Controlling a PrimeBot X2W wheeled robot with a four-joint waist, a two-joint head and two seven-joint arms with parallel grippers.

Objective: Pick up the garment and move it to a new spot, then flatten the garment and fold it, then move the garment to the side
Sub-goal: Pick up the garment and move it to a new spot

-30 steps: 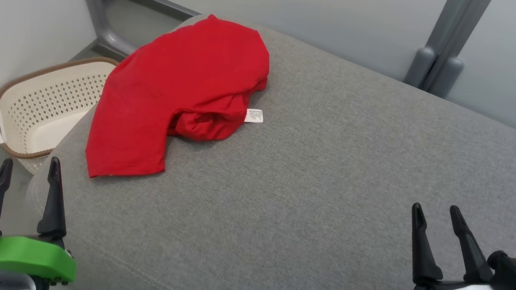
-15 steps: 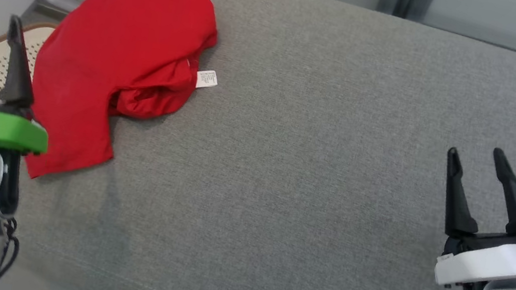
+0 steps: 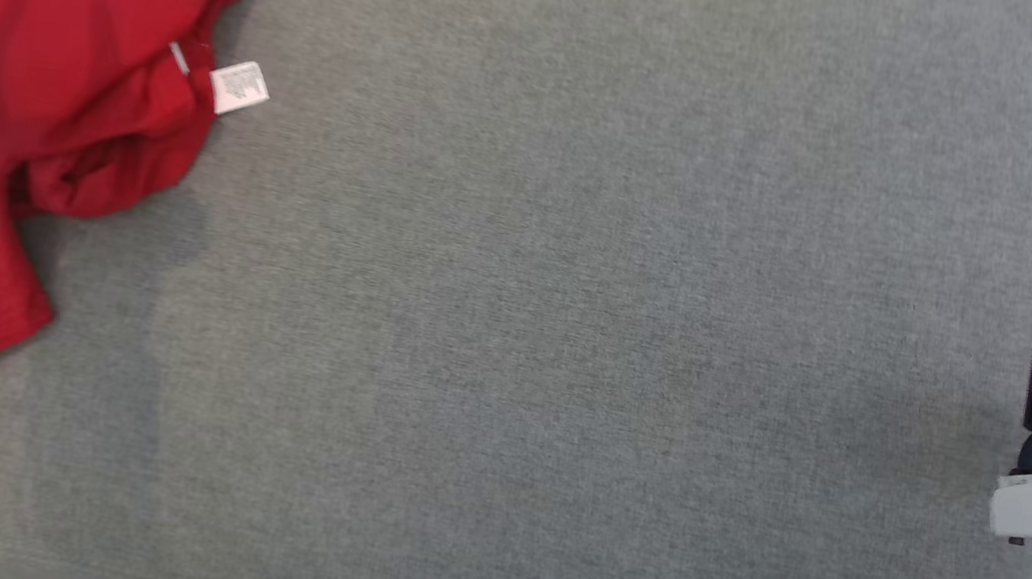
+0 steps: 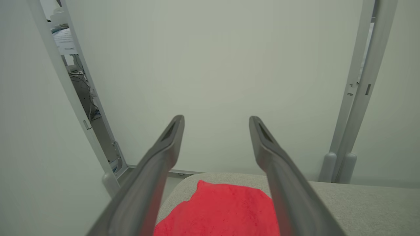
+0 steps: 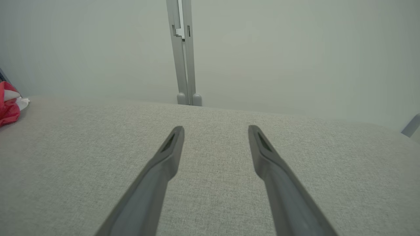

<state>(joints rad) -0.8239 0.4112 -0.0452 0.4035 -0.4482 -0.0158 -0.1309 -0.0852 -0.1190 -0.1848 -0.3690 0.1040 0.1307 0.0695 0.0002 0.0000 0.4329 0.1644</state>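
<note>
no step of the task looked done. the red garment (image 3: 53, 63) lay rumpled and unfolded at the left end of the grey surface (image 3: 570, 338), its white label (image 3: 239, 87) turned out and nothing holding it. picking up, moving, flattening, folding and setting aside were all left to do. the left hand (image 4: 216, 123) hung over the garment, fingers spread and empty. the right hand (image 5: 216, 131) stood wide and empty too, well apart from it over bare surface. the head view gave the label and the bunched folds; the left wrist view gave the garment's far edge near the surface's rounded corner.
</note>
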